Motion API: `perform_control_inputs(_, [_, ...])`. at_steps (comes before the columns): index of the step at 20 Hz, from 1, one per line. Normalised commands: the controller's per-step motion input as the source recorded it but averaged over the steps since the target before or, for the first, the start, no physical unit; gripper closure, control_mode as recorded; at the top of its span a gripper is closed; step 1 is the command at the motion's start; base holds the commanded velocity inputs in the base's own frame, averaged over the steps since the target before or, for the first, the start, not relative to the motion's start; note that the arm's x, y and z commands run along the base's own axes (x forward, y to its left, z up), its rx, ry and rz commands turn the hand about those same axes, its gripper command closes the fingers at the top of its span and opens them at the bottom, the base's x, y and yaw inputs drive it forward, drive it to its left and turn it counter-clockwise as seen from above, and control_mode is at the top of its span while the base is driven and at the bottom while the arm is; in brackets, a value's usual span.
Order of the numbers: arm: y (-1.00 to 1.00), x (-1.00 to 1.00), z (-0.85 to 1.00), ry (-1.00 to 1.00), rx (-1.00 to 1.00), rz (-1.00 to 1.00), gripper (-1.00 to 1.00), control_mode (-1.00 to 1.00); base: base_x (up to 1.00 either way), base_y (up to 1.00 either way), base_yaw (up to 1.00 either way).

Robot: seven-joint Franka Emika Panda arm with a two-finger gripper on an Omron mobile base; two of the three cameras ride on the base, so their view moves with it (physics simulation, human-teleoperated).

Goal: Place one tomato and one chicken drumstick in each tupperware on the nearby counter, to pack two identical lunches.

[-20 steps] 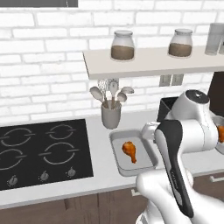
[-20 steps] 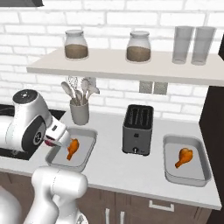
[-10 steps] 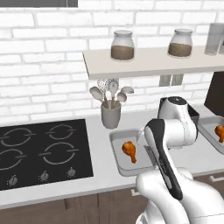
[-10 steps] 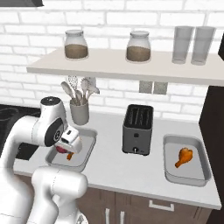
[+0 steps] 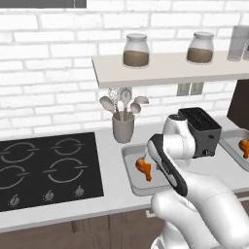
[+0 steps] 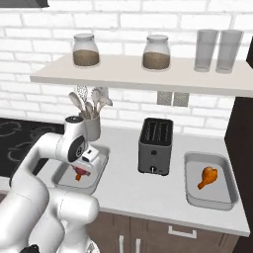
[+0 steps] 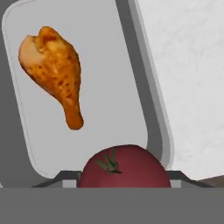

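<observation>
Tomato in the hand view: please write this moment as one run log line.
phase: placing | held: tomato in gripper | over: left tupperware, drumstick inside | right tupperware: drumstick only

tomato (image 7: pixel 126 168): looking smooth, glossy
drumstick (image 7: pixel 54 72): showing rough, browned skin
container (image 7: pixel 131 94): appearing matt grey plastic
counter (image 7: pixel 188 74): showing pale, faintly mottled stone

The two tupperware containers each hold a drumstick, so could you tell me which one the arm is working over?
The left tupperware, beside the utensil holder; the other sits right of the toaster.
</observation>
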Motion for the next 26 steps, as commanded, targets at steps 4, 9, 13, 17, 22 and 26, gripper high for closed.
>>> perform_control_inputs(4, [0.00, 0.38, -0.70, 0.00, -0.04, 0.00, 1.00, -1.00, 0.00, 0.00, 0.00])
perform_control_inputs(9, [0.13, 0.21, -0.44, 0.00, -0.01, 0.00, 1.00, -1.00, 0.00, 0.00, 0.00])
perform_control_inputs(13, [0.14, 0.22, -0.44, 0.00, 0.00, 0.00, 1.00, -1.00, 0.00, 0.00, 0.00])
perform_control_inputs(17, [0.06, 0.04, -0.63, 0.00, 0.00, 0.00, 1.00, -1.00, 0.00, 0.00, 0.00])
perform_control_inputs(22, [0.02, 0.00, -0.53, -0.01, 0.00, 0.00, -1.00, -1.00, 0.00, 0.00, 0.00])
perform_control_inputs(26, [0.00, -0.37, 0.10, -0.13, 0.00, 0.00, -1.00, -1.00, 0.00, 0.00, 0.00])
